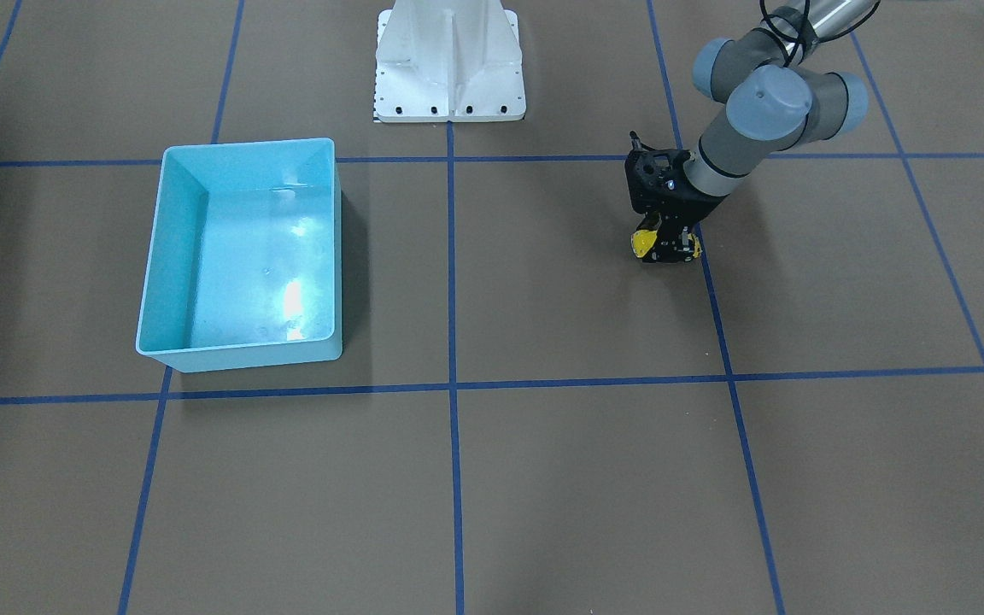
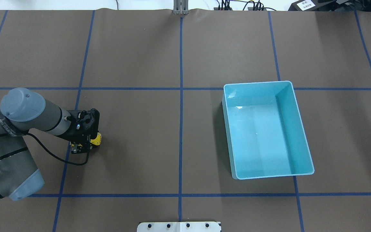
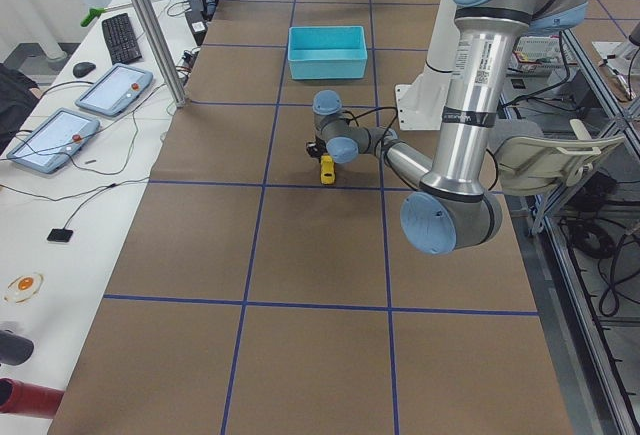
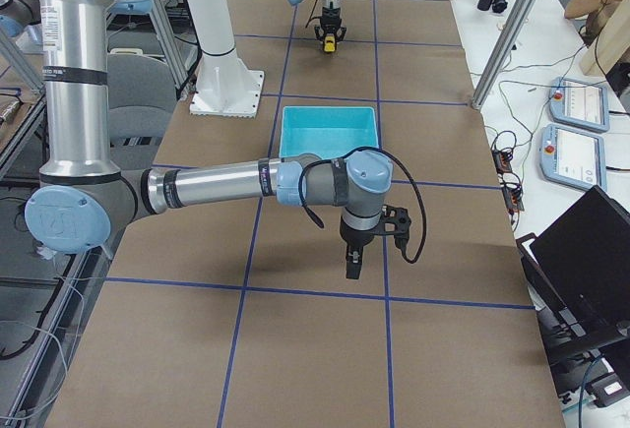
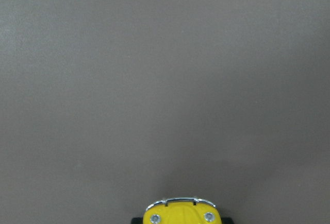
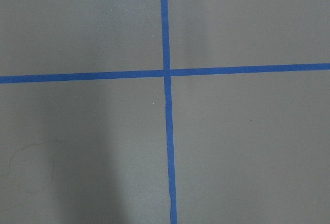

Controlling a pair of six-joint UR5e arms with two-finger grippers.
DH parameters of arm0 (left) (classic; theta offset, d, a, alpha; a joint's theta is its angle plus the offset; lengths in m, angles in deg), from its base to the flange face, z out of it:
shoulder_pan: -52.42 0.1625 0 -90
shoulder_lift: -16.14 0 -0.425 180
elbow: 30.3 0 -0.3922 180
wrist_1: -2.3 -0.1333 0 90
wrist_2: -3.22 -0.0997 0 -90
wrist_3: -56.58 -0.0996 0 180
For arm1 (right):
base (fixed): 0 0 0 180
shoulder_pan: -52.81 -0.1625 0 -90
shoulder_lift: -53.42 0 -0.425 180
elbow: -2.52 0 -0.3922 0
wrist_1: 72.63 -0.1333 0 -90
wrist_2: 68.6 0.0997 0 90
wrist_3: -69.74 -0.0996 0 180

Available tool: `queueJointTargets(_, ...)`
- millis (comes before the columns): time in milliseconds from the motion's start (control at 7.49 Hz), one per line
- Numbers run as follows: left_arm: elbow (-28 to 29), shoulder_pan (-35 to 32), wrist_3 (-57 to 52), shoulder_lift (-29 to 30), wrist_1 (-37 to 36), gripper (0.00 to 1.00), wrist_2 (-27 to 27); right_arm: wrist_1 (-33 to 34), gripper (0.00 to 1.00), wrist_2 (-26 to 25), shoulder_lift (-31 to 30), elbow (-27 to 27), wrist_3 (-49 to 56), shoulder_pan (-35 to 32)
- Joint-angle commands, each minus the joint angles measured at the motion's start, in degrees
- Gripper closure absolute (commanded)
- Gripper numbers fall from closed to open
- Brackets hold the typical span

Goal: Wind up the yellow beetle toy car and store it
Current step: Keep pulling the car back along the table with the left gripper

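Clamping across the middle of the tiny glossy bright-yellow Beetle-shaped toy car [image 2: 96, 139], the left two-finger gripper [image 2: 81, 145] is pointing down at the brown paper-covered table [image 2: 140, 129]; yellow is showing on both sides of its black fingers; in the overhead view the car is sitting at about 8 o'clock from the table's centre, well apart from the light-blue rectangular plastic bin [image 2: 295, 129] at 3 o'clock; in the left wrist view the car's rounded end with its silvery bumper is peeking in at 6 o'clock; the right two-finger gripper [image 4: 352, 266] is hanging above a crossing of blue tape lines [image 6: 166, 72], and its pincer is wide apart
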Motion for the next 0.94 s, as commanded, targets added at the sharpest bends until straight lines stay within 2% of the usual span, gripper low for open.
queueJointTargets(0,0.0,0.0,0.1,-0.3,0.2,1.0,0.0,0.0,0.0,0.0,0.0,0.0,0.0,0.0)
queueJointTargets(801,0.3,0.0,-0.1,-1.5,1.6,1.0,0.0,0.0,0.0,0.0,0.1,0.1,0.0,0.0)
